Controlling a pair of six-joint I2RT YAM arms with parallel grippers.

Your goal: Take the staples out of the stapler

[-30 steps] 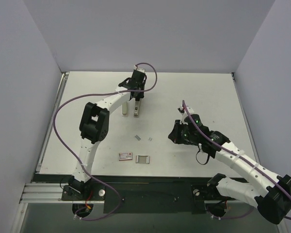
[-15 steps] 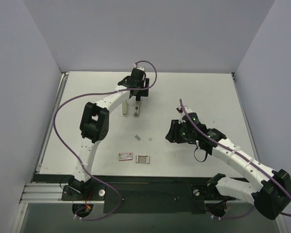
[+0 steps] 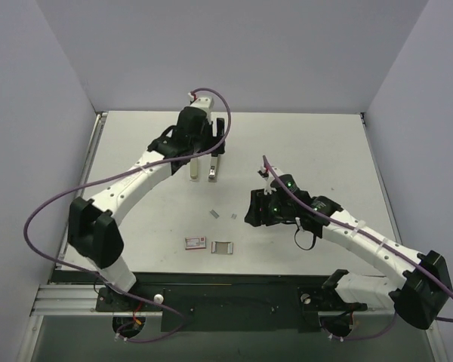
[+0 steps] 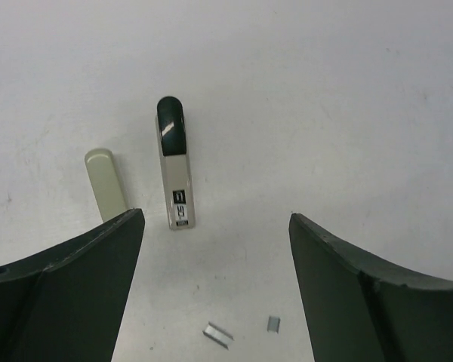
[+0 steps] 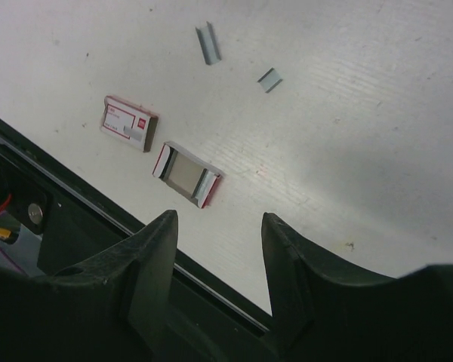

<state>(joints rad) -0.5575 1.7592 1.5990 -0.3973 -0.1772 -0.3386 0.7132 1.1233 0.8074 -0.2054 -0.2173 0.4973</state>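
Bright, even overhead light; soft, short shadows; a small glint on the black end of the stapler (image 4: 174,173).

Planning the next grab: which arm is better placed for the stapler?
Left. The left gripper hangs open high over the table, with the stapler in its view; the right gripper is off by the staple box.

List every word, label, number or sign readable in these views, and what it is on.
No text can be read.
On the slim light grey stapler with black end: a small black label with white marks, too blurred to read.
On the small red and white box: print too small to read.
On the open red-edged box with grey inside: no text shows.
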